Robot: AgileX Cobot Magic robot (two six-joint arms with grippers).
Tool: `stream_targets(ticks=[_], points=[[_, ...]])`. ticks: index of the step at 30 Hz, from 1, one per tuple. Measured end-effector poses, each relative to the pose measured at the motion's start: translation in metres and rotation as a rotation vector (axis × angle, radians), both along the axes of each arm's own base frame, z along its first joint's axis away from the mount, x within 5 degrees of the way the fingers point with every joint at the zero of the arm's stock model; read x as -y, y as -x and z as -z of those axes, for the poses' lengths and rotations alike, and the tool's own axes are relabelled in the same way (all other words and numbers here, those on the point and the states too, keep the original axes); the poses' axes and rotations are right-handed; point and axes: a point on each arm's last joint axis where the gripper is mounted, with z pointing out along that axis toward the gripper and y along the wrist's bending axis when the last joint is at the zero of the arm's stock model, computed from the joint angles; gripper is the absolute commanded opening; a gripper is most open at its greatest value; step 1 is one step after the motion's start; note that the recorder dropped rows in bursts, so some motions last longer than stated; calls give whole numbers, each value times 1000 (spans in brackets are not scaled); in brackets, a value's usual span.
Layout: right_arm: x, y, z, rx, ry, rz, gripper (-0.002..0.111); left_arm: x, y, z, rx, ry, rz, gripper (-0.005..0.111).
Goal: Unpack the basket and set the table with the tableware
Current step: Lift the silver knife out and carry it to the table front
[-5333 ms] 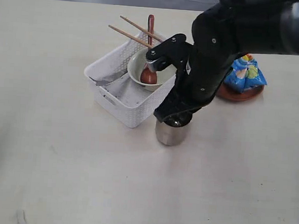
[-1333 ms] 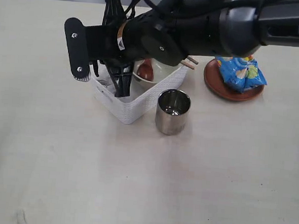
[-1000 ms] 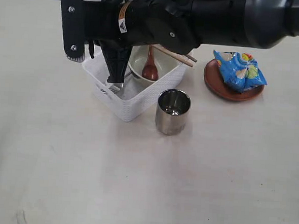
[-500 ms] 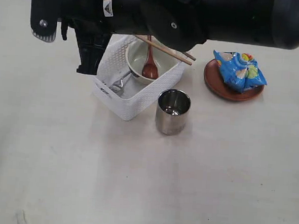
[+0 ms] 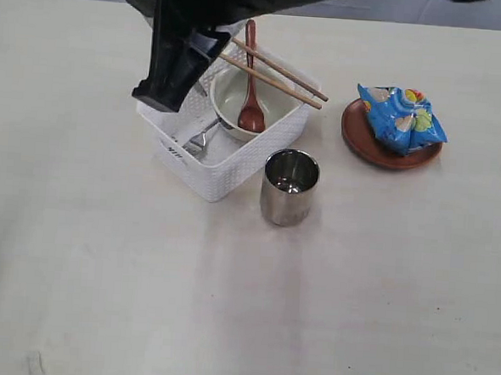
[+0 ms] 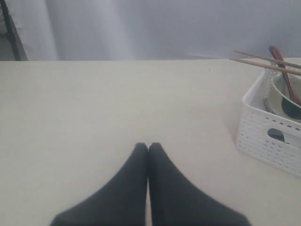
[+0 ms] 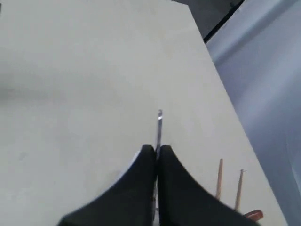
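Standing on the desk [image 5: 101, 272]: cup [image 5: 290, 186], plate [image 5: 376, 154]. Right pincer [image 7: 155, 149] pinches the steel knife [image 7: 159, 123]; left pincer [image 6: 148, 146] is closed, empty. Bowl [image 5: 228, 101], spoon [image 5: 253, 77], chopsticks [image 5: 279, 74] and fork [image 5: 201, 139] wait in the basket [image 5: 235, 165].

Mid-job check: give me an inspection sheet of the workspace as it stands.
Surface: table pale, faintly scuffed.
Job's things: basket holds bowl, spoon and fork; chopsticks lie across its top; cup upright beside it; plate apart.
Clutter: snack packet on the plate.
Grippers: left gripper shut, empty; right gripper shut on knife.
Cables: nothing seen.
Surroundings: pale curtain.
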Motion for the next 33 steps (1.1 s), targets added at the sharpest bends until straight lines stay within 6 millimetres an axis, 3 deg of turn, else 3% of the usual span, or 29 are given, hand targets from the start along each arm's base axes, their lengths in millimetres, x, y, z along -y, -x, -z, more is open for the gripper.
stream_targets(ticks=[9,14,16,20,24,30,33], points=[[27,42,-17,-257,24,88,0,0,0,0,0,0,0,0],[42,55,-9,-406,44,153,0,0,0,0,0,0,0,0],[47,65,6,-519,55,162,0,0,0,0,0,0,0,0],[55,76,57,-678,132,213,0,0,0,0,0,0,0,0],[51,70,88,-644,6,254,0,0,0,0,0,0,0,0],[34,56,136,-672,57,324,0,0,0,0,0,0,0,0],[28,51,148,-675,62,344,0,0,0,0,0,0,0,0]])
